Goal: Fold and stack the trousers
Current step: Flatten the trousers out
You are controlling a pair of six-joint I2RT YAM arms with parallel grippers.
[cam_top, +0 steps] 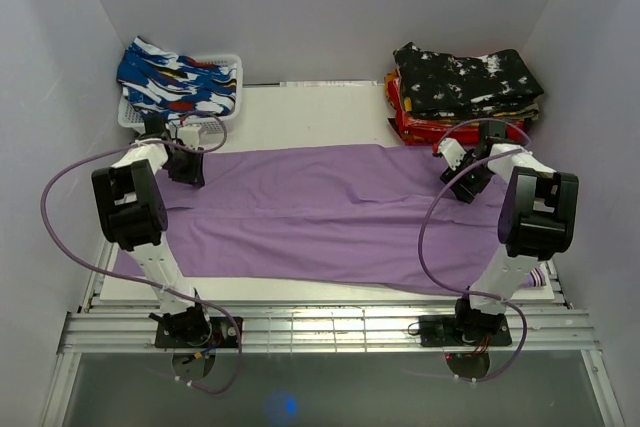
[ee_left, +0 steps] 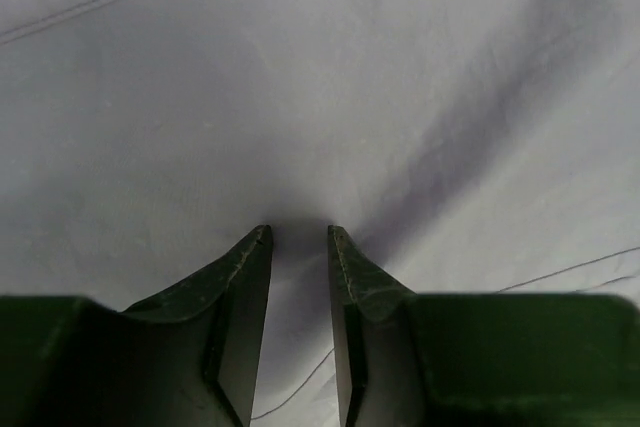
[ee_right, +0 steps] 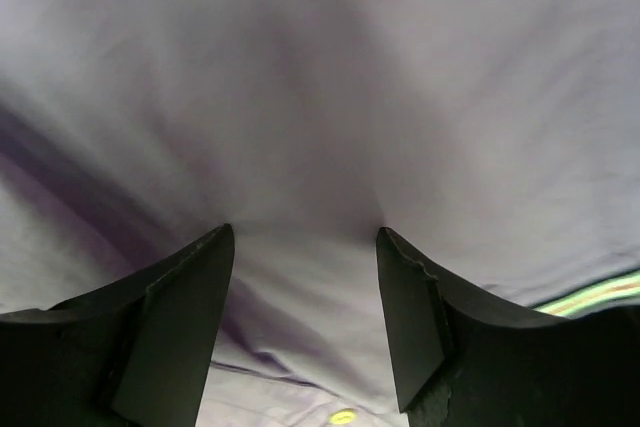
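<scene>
Purple trousers (cam_top: 330, 212) lie spread flat across the white table, running left to right. My left gripper (cam_top: 185, 165) is down on their far left end. In the left wrist view its jaws (ee_left: 298, 230) stand a narrow gap apart, tips pressed into the cloth (ee_left: 300, 77), with creases running out from the tips. My right gripper (cam_top: 462, 179) is down on the far right end. In the right wrist view its jaws (ee_right: 305, 232) stand wide apart, tips on the cloth (ee_right: 320, 67). A small yellow button (ee_right: 343, 417) shows between the fingers.
A white basket (cam_top: 232, 67) at the back left holds blue patterned clothes (cam_top: 175, 82). A stack of folded trousers (cam_top: 465, 92) stands at the back right, black-and-white on top and red below, just behind my right gripper. Bare table (cam_top: 300, 112) shows between them.
</scene>
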